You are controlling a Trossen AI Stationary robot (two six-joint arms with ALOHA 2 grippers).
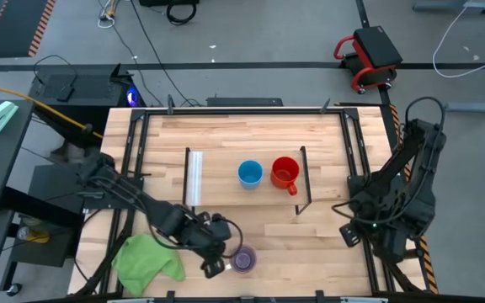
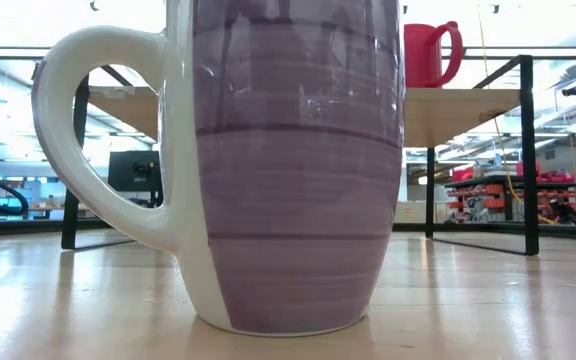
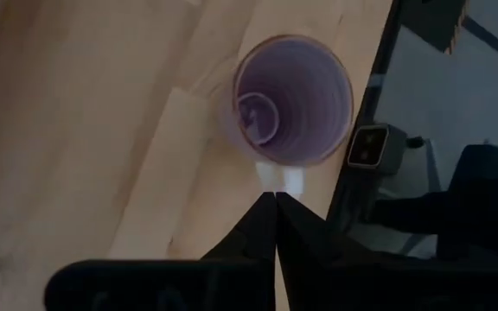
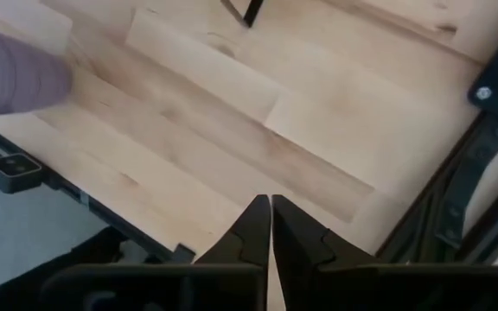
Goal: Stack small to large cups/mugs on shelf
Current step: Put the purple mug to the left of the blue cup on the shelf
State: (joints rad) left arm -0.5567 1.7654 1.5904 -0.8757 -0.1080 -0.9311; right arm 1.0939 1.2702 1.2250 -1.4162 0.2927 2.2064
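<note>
The purple mug (image 1: 243, 259) stands upright on the tabletop near its near edge. Its white handle (image 3: 282, 180) points toward my left gripper (image 3: 275, 203), which is shut above and just beside the handle. The mug fills the low view (image 2: 288, 170), where no finger shows at the handle (image 2: 98, 130). The red mug (image 1: 285, 172) and the light-blue cup (image 1: 250, 173) stand on the shelf (image 1: 226, 181); the red mug also shows in the low view (image 2: 430, 52). My right gripper (image 4: 271, 207) is shut and empty over the table's right near part (image 1: 349, 234).
A green cloth (image 1: 146, 257) lies at the near left corner, beside my left arm. A small camera block (image 3: 370, 147) sits at the table's near edge close to the purple mug. The shelf's black end frame (image 1: 304, 177) stands right of the red mug.
</note>
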